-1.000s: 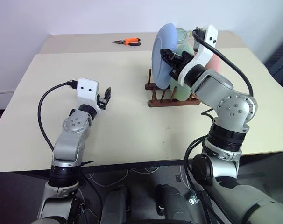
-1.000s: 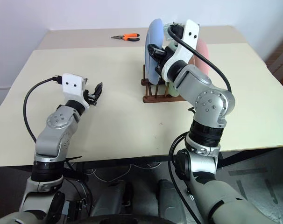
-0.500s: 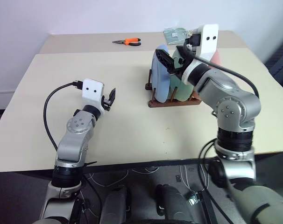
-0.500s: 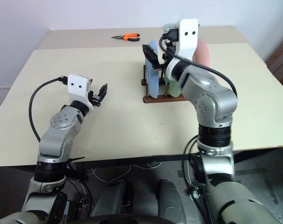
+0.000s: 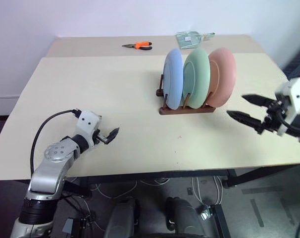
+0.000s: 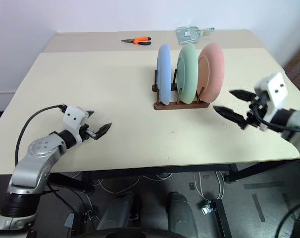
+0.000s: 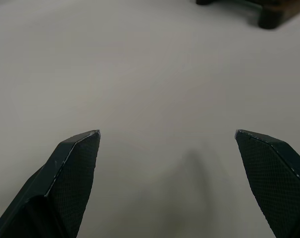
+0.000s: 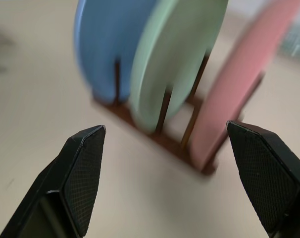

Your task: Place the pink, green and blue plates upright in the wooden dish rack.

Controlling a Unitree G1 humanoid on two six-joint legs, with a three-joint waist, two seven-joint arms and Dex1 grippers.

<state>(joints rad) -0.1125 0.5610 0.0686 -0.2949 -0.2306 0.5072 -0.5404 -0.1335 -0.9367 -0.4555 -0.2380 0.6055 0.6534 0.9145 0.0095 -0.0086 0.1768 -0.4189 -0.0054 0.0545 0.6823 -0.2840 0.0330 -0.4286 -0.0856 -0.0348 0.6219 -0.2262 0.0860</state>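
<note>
The small dark reddish-brown wooden dish rack (image 5: 185,108) sat a little right of centre in the upper half of the left eye view, on the far half of the pale cream table (image 5: 115,89). Three round matte plastic plates stood upright in it, side by side between the pegs. The light blue plate (image 5: 173,85) was leftmost in the frame, the pale mint green plate (image 5: 195,77) was in the middle, and the salmon pink plate (image 5: 223,75) was rightmost. The three plates stood close together, overlapping one another in the head view, each with its lower edge down among the rack's rails.

The right gripper (image 5: 249,109) showed at the right edge of the frame, just below and to the right of the rack and clear of it. Its two black fingers (image 8: 83,173) stood wide apart with nothing between them. In the right wrist view the three plates and the rack filled the gap beyond the fingertips.

The left gripper (image 6: 98,126) lay in the lower left of the frame, low over the near part of the table and well apart from the rack. Its fingers (image 7: 73,168) were also spread wide and held nothing; bare table surface lay between them in the left wrist view.

At the top of the frame, near the table's far edge, lay orange-handled pliers (image 5: 137,45). To their right lay a clear, greenish packet (image 5: 192,37).
</note>
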